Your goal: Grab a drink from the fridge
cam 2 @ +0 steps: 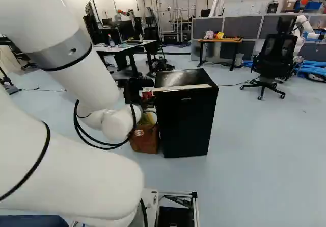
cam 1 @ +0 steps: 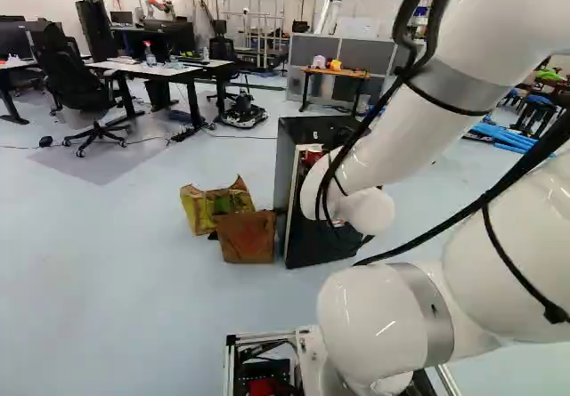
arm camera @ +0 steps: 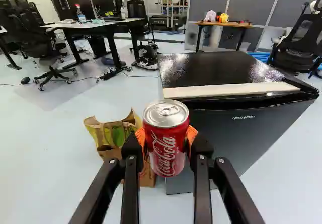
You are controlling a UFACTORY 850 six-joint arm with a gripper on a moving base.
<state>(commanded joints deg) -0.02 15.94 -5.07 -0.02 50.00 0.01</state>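
One red can (arm camera: 166, 153) is gripped upright by your end effector (cam 2: 145, 95), its two fingers pressing from opposite sides. You can see the can's smooth metal cylinder, narrowing to a silver lid with a ring tab, between the grooved orange pads (arm camera: 192, 135). You have it raised off the floor (cam 2: 244, 150), near the fridge (cam 2: 186, 120), appearing just left of it in the right base view. The fridge is a black box with a glossy, speckled top and a pale strip (arm camera: 226, 90) along one edge. Beside it, you have a crumpled yellow-green bag (cam 1: 200, 207), gaping at the top, its contents hidden, and a plain brown bag (cam 1: 247, 238). Well beyond, your wooden counter (cam 2: 229, 40) carries a pink item (arm camera: 210, 15) and a yellow one (arm camera: 223, 17).
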